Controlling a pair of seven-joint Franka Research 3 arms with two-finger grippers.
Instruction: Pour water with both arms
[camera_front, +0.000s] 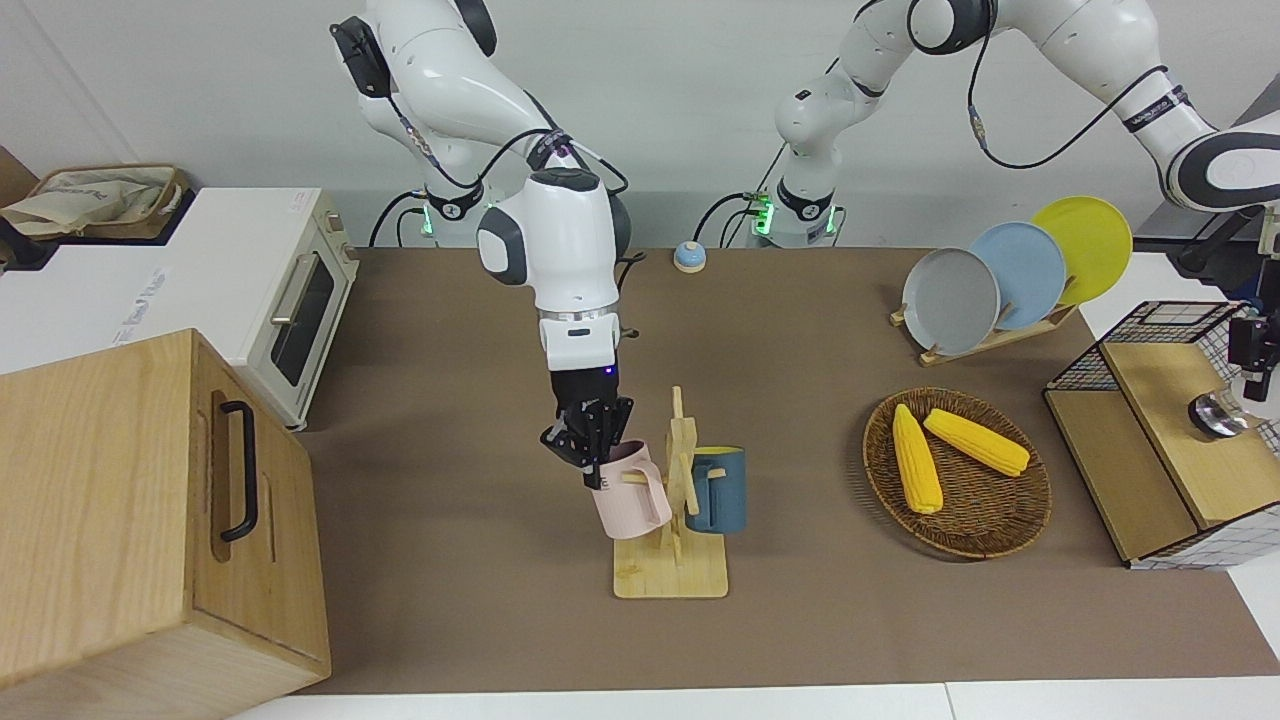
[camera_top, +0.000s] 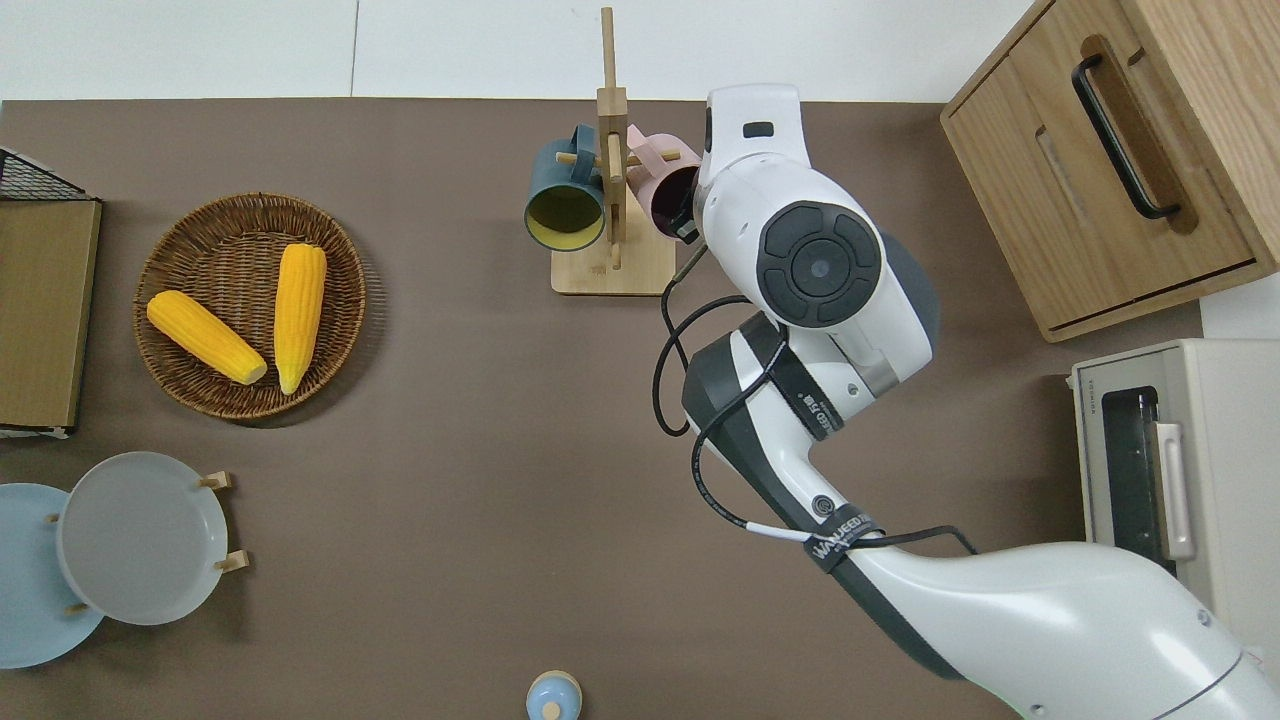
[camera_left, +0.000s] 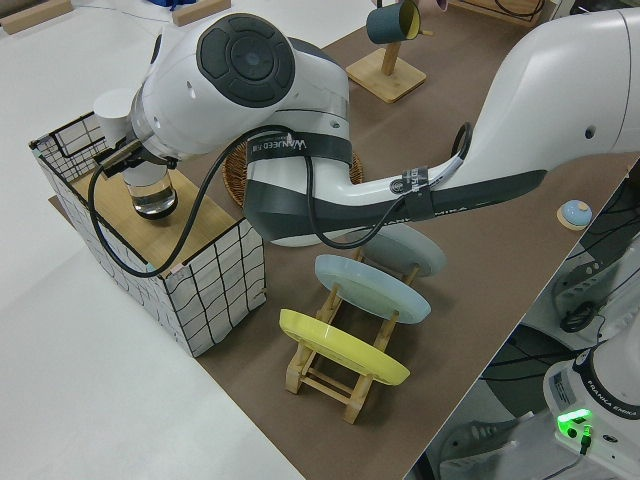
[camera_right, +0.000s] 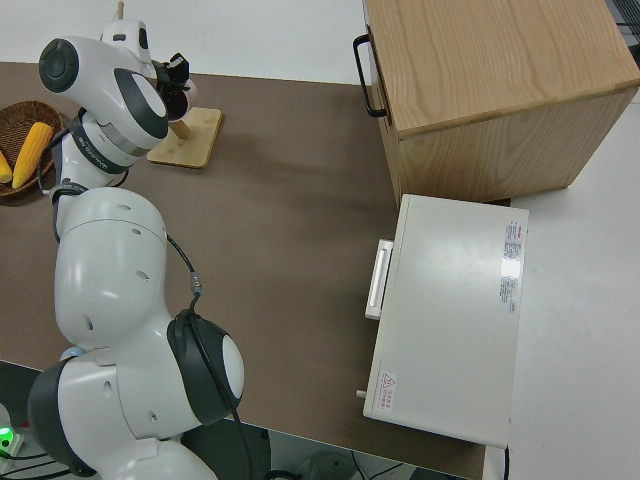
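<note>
Right gripper (camera_front: 592, 462) sits at the pink mug's (camera_front: 630, 495) rim, finger gap hard to read; overhead, the arm's wrist covers it; left gripper (camera_left: 128, 158) mostly hidden too.

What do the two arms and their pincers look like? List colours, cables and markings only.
Both arms are glossy white with dark grey joint bands and round dark grey caps. The right arm carries a looping black cable, strapped by a black band with white lettering. The left arm has the same. Green lights glow at both bases. The right pincer is black.
</note>
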